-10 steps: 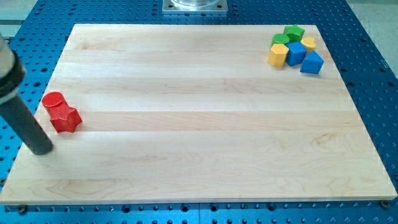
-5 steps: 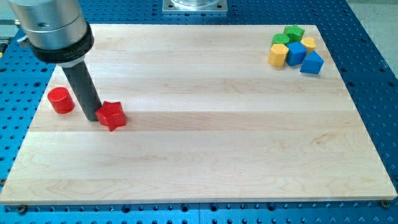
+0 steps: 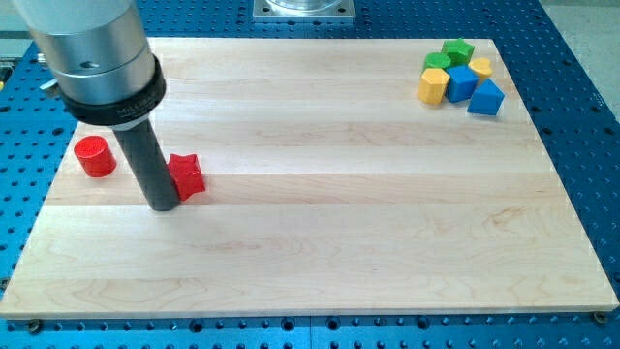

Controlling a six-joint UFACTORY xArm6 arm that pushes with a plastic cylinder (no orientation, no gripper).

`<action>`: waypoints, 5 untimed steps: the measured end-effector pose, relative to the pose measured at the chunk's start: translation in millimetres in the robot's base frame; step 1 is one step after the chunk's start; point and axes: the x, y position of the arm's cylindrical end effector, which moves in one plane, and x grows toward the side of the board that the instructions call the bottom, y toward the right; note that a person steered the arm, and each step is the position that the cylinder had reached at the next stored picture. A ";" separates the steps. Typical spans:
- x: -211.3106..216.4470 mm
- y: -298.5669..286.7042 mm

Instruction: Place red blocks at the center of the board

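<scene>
A red star block [image 3: 188,175] lies on the wooden board [image 3: 320,223] at the view's left. A red cylinder [image 3: 95,156] stands further left, near the board's left edge. My tip [image 3: 163,205] rests on the board just left of and slightly below the red star block, touching or almost touching it. The rod hides part of the star's left side. The red cylinder is apart from the rod, on its left.
A tight cluster sits at the view's top right: two green blocks [image 3: 457,50], two yellow blocks [image 3: 432,84], a blue block [image 3: 462,82] and another blue block [image 3: 486,98]. The board lies on a blue perforated table [image 3: 581,116].
The rod came in from the far left, pushed the red star block rightward away from the red cylinder, then slid slightly down and right. The cylinder barely shifted.
</scene>
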 end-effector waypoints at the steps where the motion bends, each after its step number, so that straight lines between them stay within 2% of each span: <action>1: -20.4 35.1; 2: -56.2 110.6; 3: -16.1 66.3; 4: -0.8 -7.4; 5: -44.6 39.1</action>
